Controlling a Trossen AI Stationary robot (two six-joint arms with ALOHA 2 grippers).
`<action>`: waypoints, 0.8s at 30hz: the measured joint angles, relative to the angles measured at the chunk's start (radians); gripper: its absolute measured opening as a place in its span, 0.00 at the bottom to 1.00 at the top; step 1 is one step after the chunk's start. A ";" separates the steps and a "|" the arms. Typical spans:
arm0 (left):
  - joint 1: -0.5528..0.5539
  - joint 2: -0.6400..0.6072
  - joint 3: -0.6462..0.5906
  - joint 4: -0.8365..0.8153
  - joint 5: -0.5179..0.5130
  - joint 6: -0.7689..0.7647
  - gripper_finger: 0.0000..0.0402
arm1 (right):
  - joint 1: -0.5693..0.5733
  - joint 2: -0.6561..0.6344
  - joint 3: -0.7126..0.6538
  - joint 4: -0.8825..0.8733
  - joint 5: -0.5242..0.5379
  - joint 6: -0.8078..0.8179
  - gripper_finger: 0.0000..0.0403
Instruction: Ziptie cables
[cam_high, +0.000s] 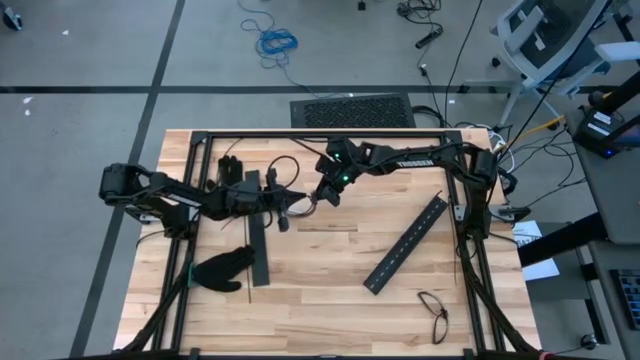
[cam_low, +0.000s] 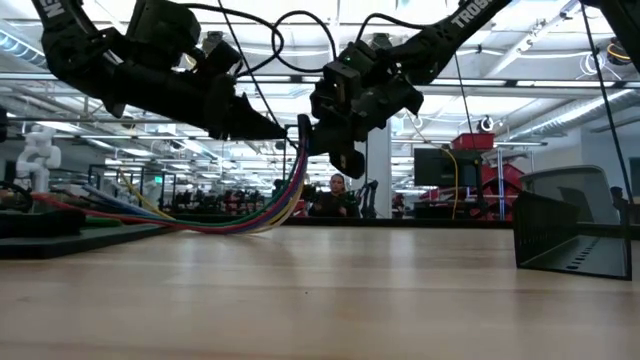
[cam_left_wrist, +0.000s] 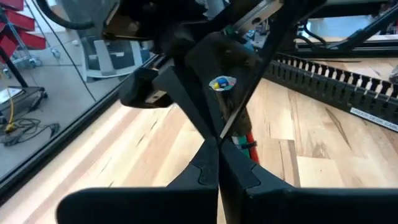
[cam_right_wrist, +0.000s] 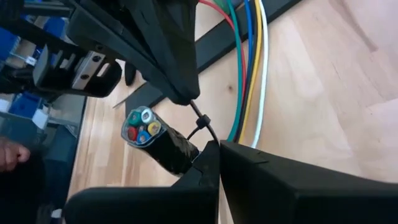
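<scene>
The wooden table (cam_high: 330, 290) is filling the middle of the high view, with black bars lying on it: a slotted one (cam_high: 405, 244) slanting right of centre, a plain flat one left of centre beside a black glove (cam_high: 222, 268). The left gripper (cam_high: 283, 212) is reaching in from the left of the frame and the right gripper (cam_high: 322, 196) from the upper right, the two meeting just above the table's centre. In the low view the cables (cam_low: 250, 215) are rising from the table at the left edge and curving up to the grippers at upper centre. The right fingers are shut beside the bundle's taped end (cam_right_wrist: 163, 144), while the left fingers are pinching shut on the thin ziptie (cam_right_wrist: 202, 122) looped around it.
</scene>
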 joint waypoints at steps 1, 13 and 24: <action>0.002 0.001 0.009 -0.007 -0.006 0.000 0.00 | 0.000 -0.001 -0.009 0.009 0.002 0.012 0.00; 0.021 -0.057 0.073 -0.102 -0.062 0.003 0.00 | -0.003 -0.006 -0.036 0.073 0.028 0.047 0.00; 0.035 -0.146 0.074 -0.206 -0.086 -0.076 0.00 | 0.009 -0.005 -0.121 0.257 0.088 0.172 0.00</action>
